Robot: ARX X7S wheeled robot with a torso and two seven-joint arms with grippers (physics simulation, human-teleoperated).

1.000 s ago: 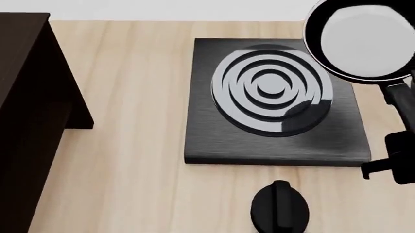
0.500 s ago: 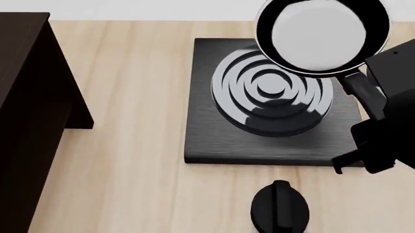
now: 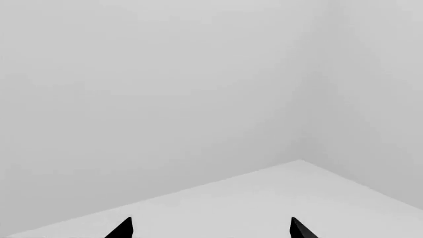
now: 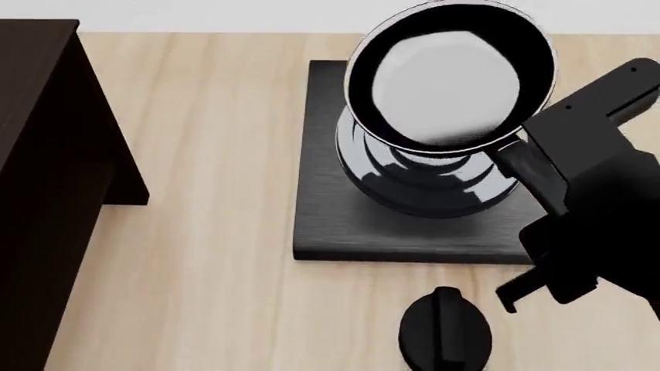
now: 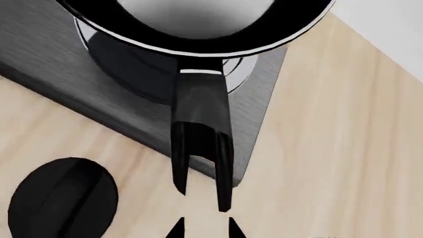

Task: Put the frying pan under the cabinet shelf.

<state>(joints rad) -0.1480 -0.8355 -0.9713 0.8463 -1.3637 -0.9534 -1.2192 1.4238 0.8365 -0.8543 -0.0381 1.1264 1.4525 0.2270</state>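
The frying pan (image 4: 446, 77) is black with a pale-grey inside and hangs in the air over the ringed slab, level, with its handle (image 5: 198, 114) pointing back toward my right arm. My right gripper (image 4: 542, 182) is shut on that handle; in the right wrist view its narrow-set fingertips (image 5: 205, 229) sit just behind the handle's end. The cabinet shelf (image 4: 42, 116), a large near-black box, stands at the table's left edge, well away from the pan. My left gripper (image 3: 211, 229) is open and faces bare grey walls, with nothing between its fingers.
A black square slab (image 4: 330, 224) with raised concentric rings lies under the pan. A black round knob (image 4: 446, 332) sits on the wooden table in front of it. Light wood tabletop (image 4: 206, 232) stretches between the slab and the cabinet.
My right arm has swung left, carrying the pan from the far right corner to above the ringed slab. More of the arm now shows in the head view.
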